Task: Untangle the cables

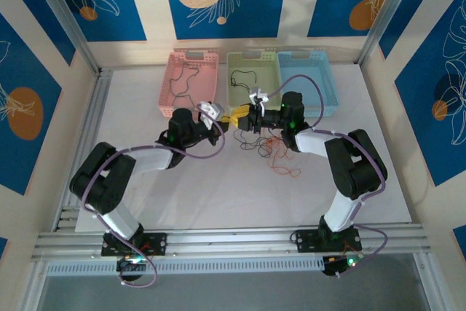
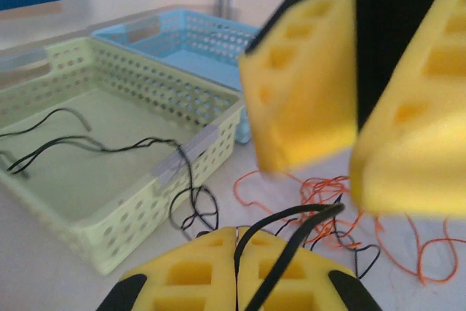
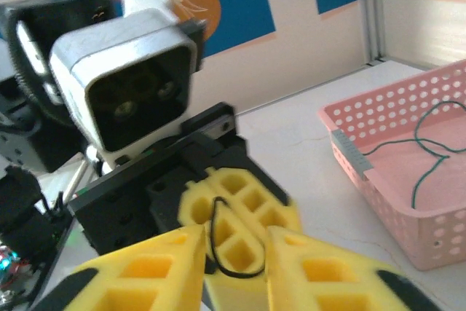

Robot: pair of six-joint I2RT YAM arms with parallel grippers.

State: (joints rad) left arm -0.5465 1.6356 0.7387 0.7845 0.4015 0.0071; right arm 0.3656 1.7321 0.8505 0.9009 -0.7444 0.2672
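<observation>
Counted 3 baskets in a row at the far side of the table (image 1: 218,194): pink basket (image 1: 191,54) left, green basket (image 1: 253,56) middle, blue basket (image 1: 309,85) right. Also counted 2 arms (image 1: 109,180), 1 gripper each, meeting nose to nose just in front of the green basket.

Got the left gripper (image 2: 235,242) squeezed together, clamped on 1 black cable (image 2: 320,216) that comes up btw its yellow pads (image 2: 182,278) and bends back in a small loop at the tips. Same pinch seen from the right wrist cam, w/ a small black loop poking out of the tips. Got the right gripper (image 3: 234,242) w/ fingers spread apart, sitting above the left one's tips. Can't tell if touching the wire.

As for the rest of the cables (image 1: 266,145):
- Found 1 loose tangle on the table, just in front of the green and blue baskets and right by the grippers. Counted 1 orange-red cable (image 2: 320,183) in there plus black ones, too snarled to count.
- Seeing 2 black strands in the green basket, 1 of them draped over the near wall and down onto the table. Can't tell if separate wires.
- Seeing 1 dark strand lying in the pink basket.
</observation>
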